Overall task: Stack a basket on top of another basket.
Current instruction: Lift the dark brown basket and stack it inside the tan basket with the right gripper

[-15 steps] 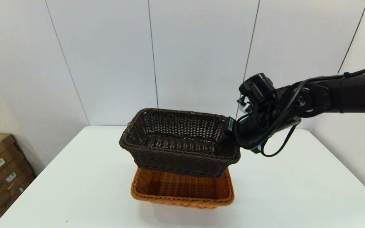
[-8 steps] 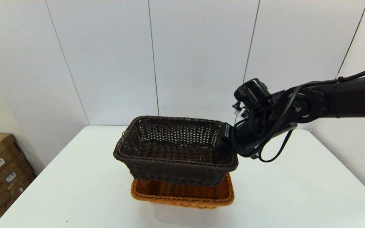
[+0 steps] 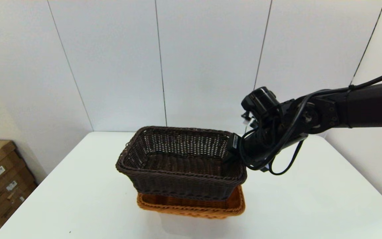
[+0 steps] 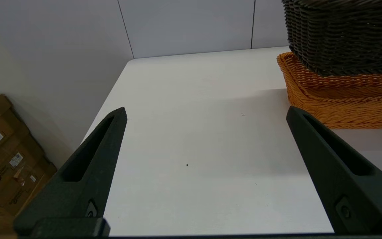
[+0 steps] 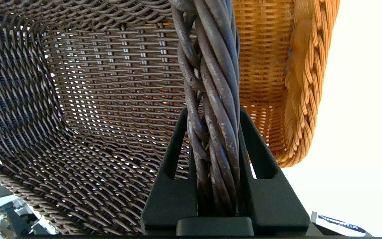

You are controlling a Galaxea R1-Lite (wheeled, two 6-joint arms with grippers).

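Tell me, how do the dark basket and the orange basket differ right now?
The dark basket is nearly black, with deep sides and an open weave; the orange basket is tan, shallower and flared. The dark one sits above, its bottom still over the orange one, which rests on the table. The right hand pinches the dark basket's rim; nothing holds the orange one. Both are rectangular wicker.

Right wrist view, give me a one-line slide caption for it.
Right hand clamped on the braided rim of the dark brown basket, held over the orange-tan basket.
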